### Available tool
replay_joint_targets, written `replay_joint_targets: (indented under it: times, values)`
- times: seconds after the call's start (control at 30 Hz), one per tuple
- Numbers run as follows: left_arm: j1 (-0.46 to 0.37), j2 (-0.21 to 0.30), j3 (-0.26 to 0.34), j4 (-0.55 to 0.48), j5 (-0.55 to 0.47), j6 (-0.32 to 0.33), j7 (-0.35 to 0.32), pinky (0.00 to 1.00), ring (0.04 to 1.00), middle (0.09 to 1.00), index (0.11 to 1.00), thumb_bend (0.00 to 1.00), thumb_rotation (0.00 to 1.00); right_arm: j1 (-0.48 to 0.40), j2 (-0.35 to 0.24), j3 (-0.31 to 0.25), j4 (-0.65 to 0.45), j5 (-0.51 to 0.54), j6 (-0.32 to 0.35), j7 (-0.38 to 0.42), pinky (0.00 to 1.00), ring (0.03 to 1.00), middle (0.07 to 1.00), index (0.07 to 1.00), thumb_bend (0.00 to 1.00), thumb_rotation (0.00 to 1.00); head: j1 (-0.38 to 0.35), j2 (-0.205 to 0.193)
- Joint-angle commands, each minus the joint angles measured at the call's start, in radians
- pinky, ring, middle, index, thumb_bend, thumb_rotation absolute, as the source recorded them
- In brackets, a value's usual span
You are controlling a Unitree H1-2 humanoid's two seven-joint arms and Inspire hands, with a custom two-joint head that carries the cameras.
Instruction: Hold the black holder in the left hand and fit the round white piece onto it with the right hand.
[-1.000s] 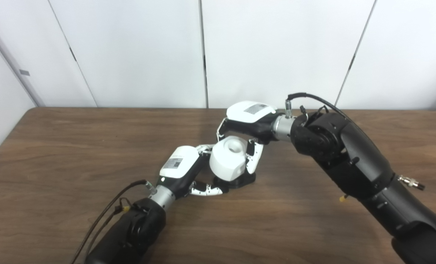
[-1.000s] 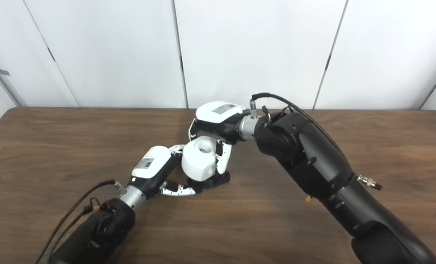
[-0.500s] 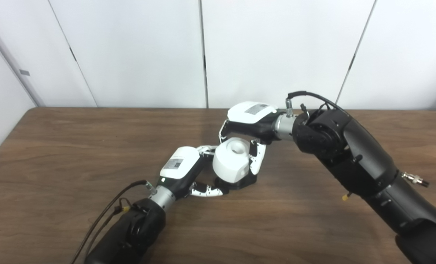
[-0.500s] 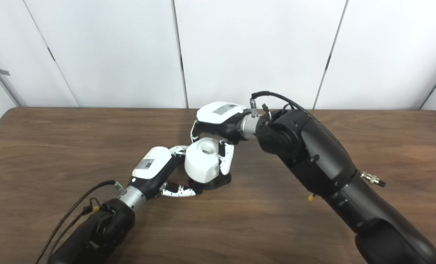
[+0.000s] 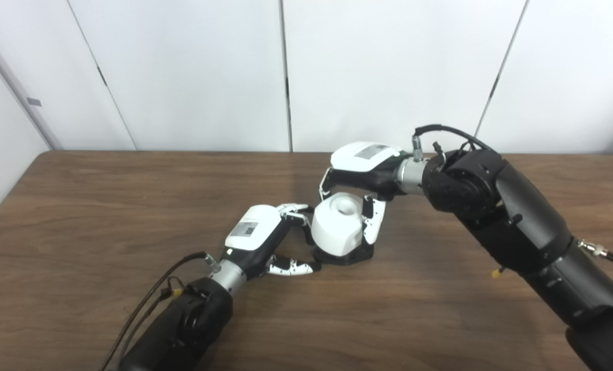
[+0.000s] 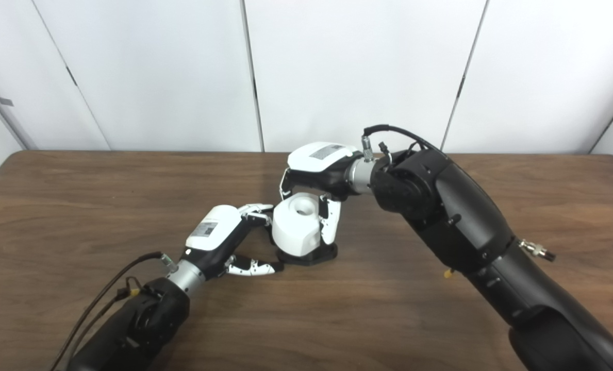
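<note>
The right hand (image 5: 360,167) has its fingers clamped on the round white plastic piece (image 5: 337,231), which sits on the black holder (image 5: 345,256); the left hand (image 5: 257,238) has its fingers apart beside it

Black holder (image 5: 355,255) mostly under white piece (image 5: 337,230)

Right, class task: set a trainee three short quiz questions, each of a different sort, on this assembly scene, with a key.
1. True or false: the round white piece sits on top of the black holder.
2. Which hand grips the white piece: A left hand, B right hand, C neither?
3. Fill in: the holder rests on the wooden ____.

Key: 1 true. 2 B. 3 table.
</note>
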Motion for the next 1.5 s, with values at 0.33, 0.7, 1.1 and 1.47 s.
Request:
replay_joint_targets:
  times: [0.33,0.7,1.1,1.47]
  values:
    - [0.04,0.004,-0.031,0.046,0.003,0.025,-0.096,0.7,0.857,0.844,0.484,0.52,0.07,-0.065,-0.009,-0.029,-0.04,-0.003,0.004,0.016,0.8,0.849,0.755,0.485,0.52,0.14,-0.006,0.001]
    - [0.03,-0.011,-0.014,0.075,-0.01,-0.027,-0.053,0.68,0.848,0.834,0.482,0.52,0.07,-0.059,0.006,-0.055,-0.025,-0.001,0.016,-0.008,0.81,0.854,0.753,0.484,0.52,0.14,-0.002,-0.005]
    - [0.026,-0.014,-0.014,0.081,-0.007,-0.025,-0.059,0.68,0.848,0.826,0.48,0.52,0.07,-0.069,0.026,-0.112,-0.02,0.017,0.009,-0.072,0.71,0.815,0.743,0.483,0.52,0.14,-0.004,-0.008]
    - [0.018,-0.017,-0.011,0.093,-0.022,-0.036,-0.059,0.68,0.844,0.824,0.481,0.52,0.07,-0.093,0.03,-0.141,-0.023,0.029,0.033,-0.067,0.73,0.803,0.737,0.481,0.52,0.13,-0.005,-0.009]
